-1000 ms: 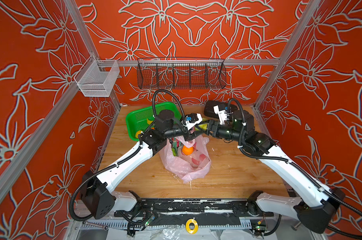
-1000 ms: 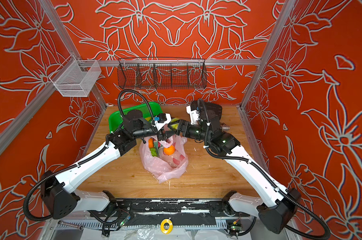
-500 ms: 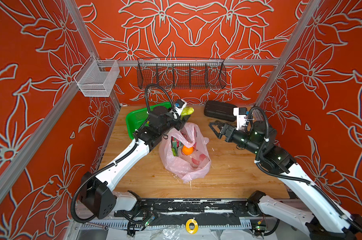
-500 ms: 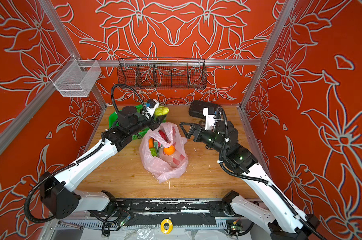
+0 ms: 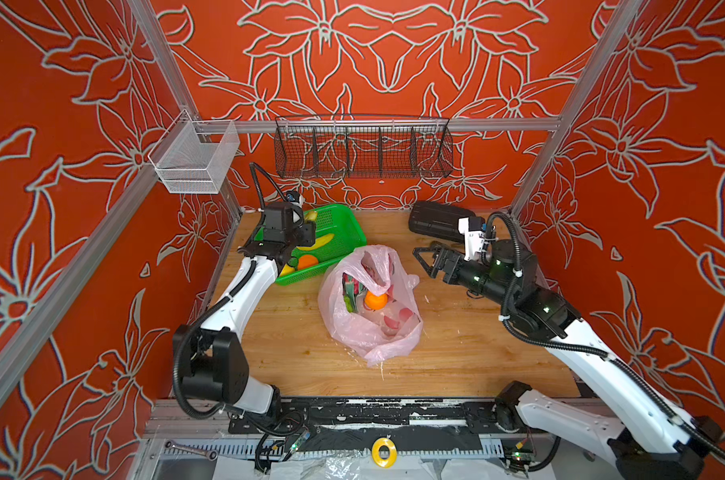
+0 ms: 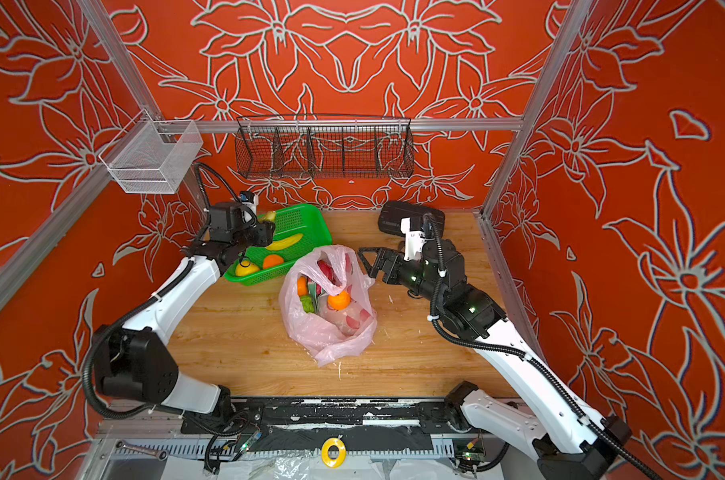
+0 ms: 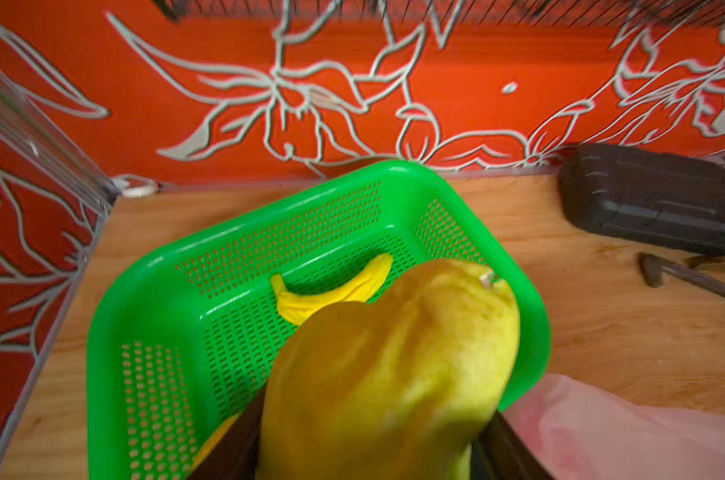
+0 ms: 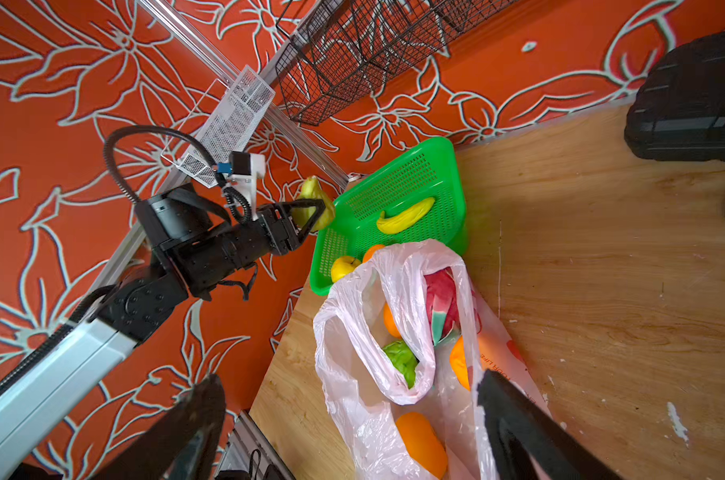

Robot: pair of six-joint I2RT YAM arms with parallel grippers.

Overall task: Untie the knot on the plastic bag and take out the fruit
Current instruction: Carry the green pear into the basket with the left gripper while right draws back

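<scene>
Plastic bag (image 5: 373, 332) crinkly, translucent pink — green basket (image 5: 346, 235) perforated, rectangular.

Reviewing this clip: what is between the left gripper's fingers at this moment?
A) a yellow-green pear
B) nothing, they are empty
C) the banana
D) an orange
A: in the right wrist view the left gripper is closed on a yellow-green pear held over the green basket, while the banana lies loose on the basket's floor.

Green perforated basket (image 5: 341, 226) with a yellow banana (image 5: 317, 242) inside, black case (image 5: 435, 220) beside the back wall
</scene>
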